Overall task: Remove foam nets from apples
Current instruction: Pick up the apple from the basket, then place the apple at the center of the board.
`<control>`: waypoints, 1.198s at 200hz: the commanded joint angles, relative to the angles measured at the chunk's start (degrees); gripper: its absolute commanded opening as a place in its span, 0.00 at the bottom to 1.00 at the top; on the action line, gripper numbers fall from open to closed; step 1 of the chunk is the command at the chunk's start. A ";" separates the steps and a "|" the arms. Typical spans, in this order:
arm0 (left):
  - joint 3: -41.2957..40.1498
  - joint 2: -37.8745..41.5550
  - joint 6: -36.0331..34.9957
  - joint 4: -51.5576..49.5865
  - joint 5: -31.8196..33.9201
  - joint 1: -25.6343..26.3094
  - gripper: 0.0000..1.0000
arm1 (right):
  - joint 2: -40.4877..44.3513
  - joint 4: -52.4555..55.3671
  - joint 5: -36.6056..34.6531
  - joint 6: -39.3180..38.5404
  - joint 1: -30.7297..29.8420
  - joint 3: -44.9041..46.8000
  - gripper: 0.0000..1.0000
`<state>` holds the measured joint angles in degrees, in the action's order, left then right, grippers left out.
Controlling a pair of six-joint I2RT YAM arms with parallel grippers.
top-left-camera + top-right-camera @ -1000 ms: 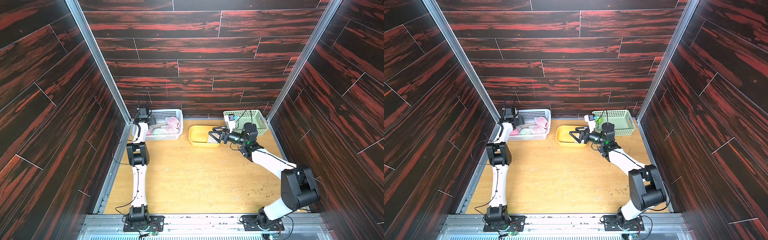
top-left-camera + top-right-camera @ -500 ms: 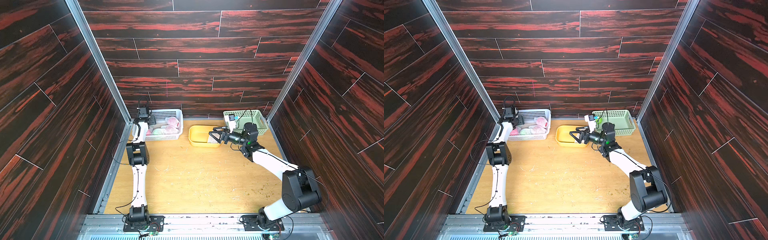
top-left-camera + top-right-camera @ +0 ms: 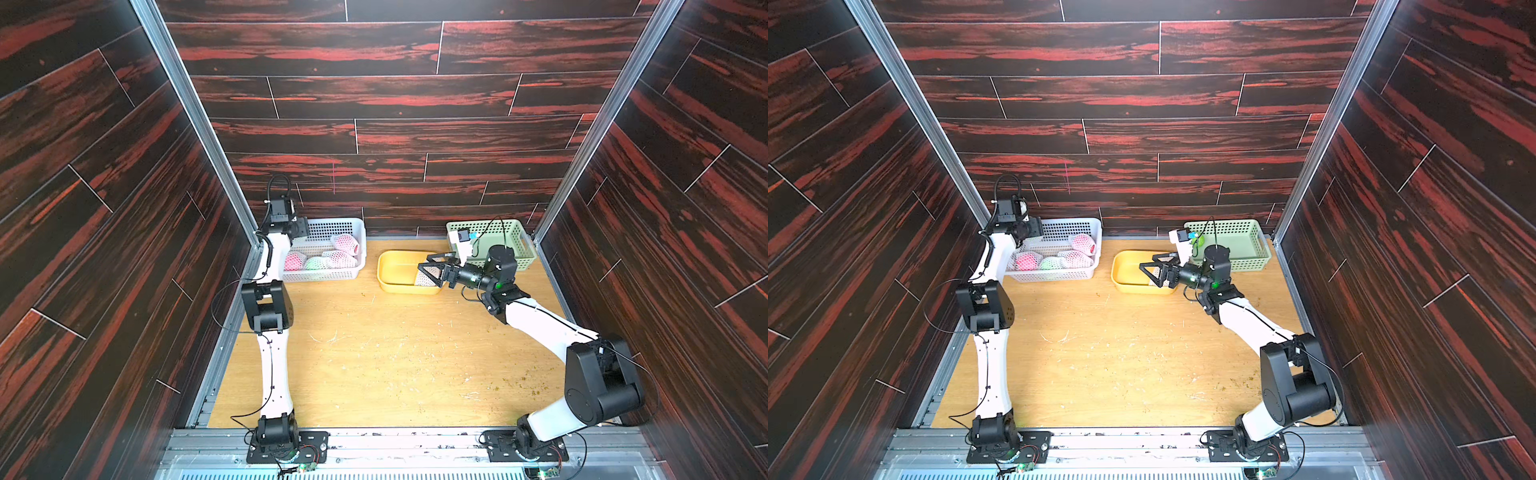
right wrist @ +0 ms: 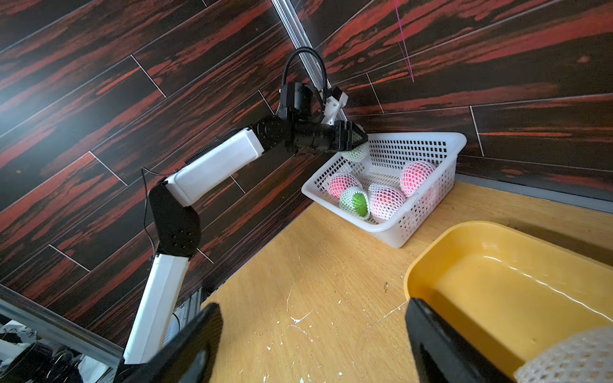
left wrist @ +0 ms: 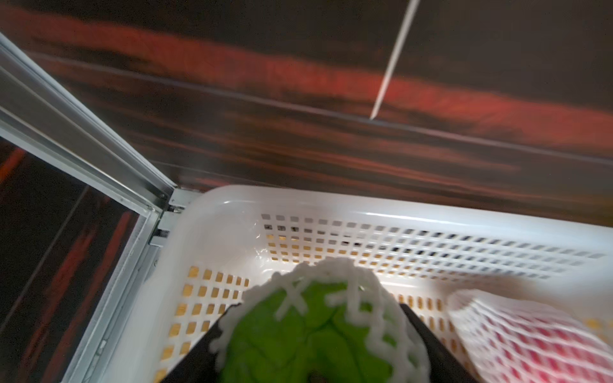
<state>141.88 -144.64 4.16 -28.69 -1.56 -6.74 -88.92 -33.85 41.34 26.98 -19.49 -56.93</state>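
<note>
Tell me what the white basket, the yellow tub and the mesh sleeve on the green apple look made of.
White basket: rigid moulded plastic, glossy; sheen on its rim, regular punched holes.
Yellow tub: smooth, shiny plastic, probably; bright reflections on its floor.
Mesh sleeve on the green apple: soft matte white foam, apparently; thick rounded strands stretched into diamonds.

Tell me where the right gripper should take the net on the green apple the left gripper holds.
Pinch the net's raised rim, likely from the side facing away from the left gripper: its fingers cover both flanks of the green apple, while the rim stands free around bare skin.
</note>
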 commanded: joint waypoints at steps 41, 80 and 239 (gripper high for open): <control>-13.25 15.54 -2.38 0.80 -1.51 2.91 0.54 | 1.39 -2.30 0.53 0.08 0.63 -0.73 0.90; -30.88 28.80 -1.54 7.21 0.12 6.95 0.54 | 1.80 -3.99 1.02 1.22 0.81 0.54 0.90; -91.82 64.60 4.59 22.08 4.66 45.41 0.57 | 15.33 -16.77 -12.43 -8.28 0.70 30.37 0.90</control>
<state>52.62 -78.65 9.74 -8.91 1.72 36.01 -76.34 -44.40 33.71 21.74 -18.85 -30.83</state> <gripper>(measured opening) 0.707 0.900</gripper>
